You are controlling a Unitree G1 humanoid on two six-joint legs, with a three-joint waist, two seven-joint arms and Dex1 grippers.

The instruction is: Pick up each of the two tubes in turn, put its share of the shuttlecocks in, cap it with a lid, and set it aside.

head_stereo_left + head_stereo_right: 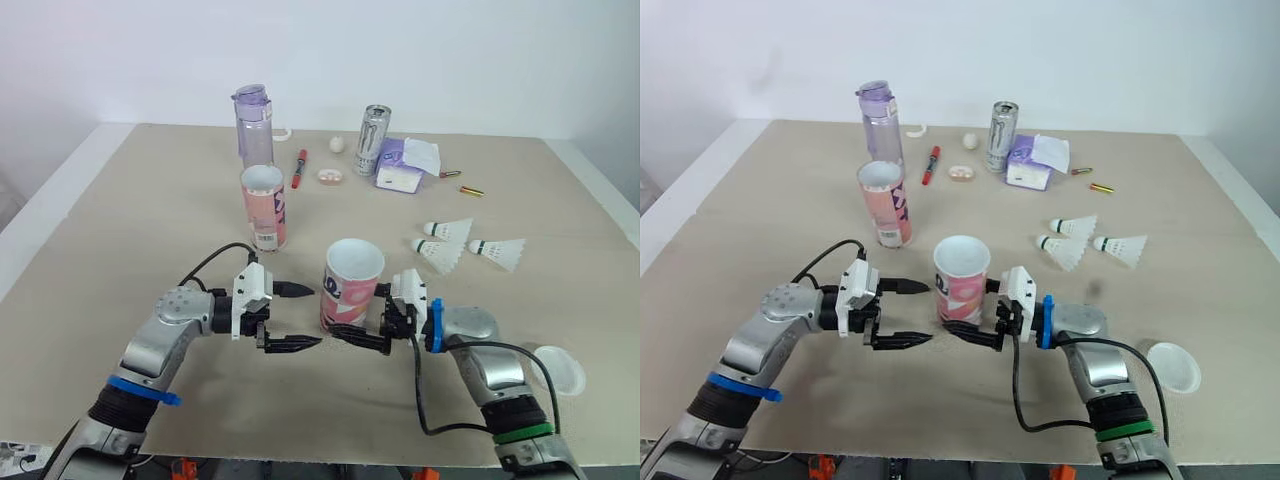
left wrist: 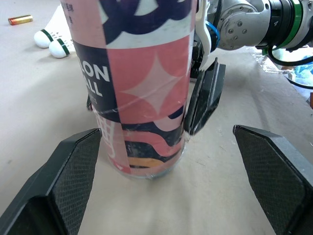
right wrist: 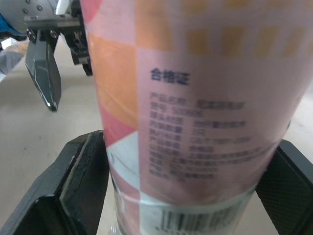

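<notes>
Since the near tube (image 1: 352, 285) looks like thin, open-topped card w/ a glossy wrap, I'd judge it light, tippy & easy to crush, so hold low by the stiffer base w/ a gentle squeeze. It stands upright on the table (image 1: 120, 230). R gripper (image 1: 358, 328) is clamped on its lower part, one finger each side. L gripper (image 1: 312, 316) is spread wide & empty, just left of the tube. Shuttlecocks (image 1: 470, 245) lie right of the tube & further back. Lid (image 1: 558, 368) is right of it & nearer. 2nd tube (image 1: 265, 207) stands behind-left.

Glossy nearer tube (image 1: 352, 285) — matt table (image 1: 150, 220) — shiny metal can (image 1: 373, 140).
</notes>
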